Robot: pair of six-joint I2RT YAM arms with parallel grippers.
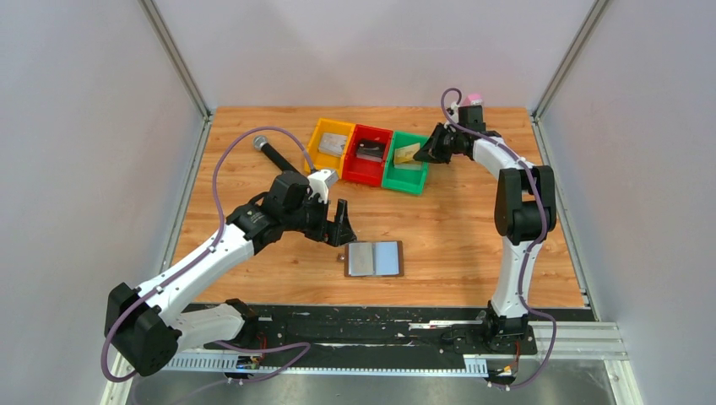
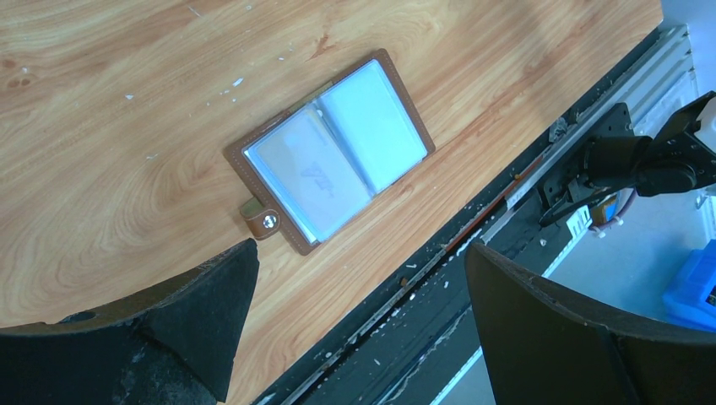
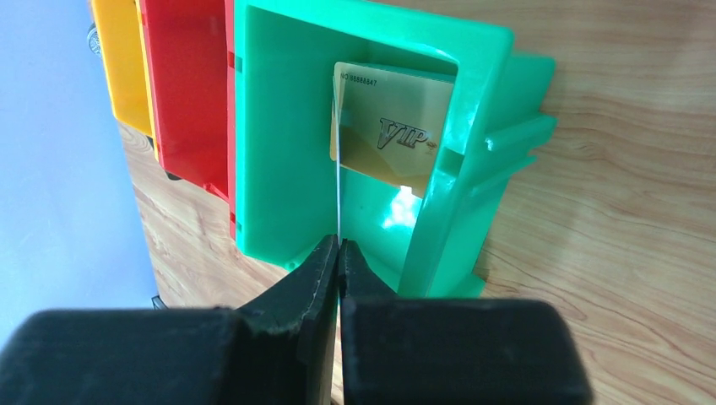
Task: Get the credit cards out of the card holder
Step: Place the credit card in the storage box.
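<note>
The card holder (image 1: 374, 259) lies open and flat near the table's front edge, brown rim around two silvery-blue panels; it also shows in the left wrist view (image 2: 329, 152), its snap tab pointing left. My left gripper (image 1: 338, 224) is open and empty, just up-left of the holder, above the wood (image 2: 361, 249). My right gripper (image 1: 435, 148) is shut on a thin card (image 3: 338, 152), seen edge-on, held at the green bin (image 3: 279, 126). A gold "VIP" card (image 3: 393, 126) lies inside that bin.
Yellow (image 1: 329, 143), red (image 1: 367, 154) and green (image 1: 405, 169) bins stand in a row at the back; the yellow and red ones hold flat items. A black cylinder (image 1: 274, 153) lies left of them. A black rail (image 2: 473, 228) runs along the table's front edge.
</note>
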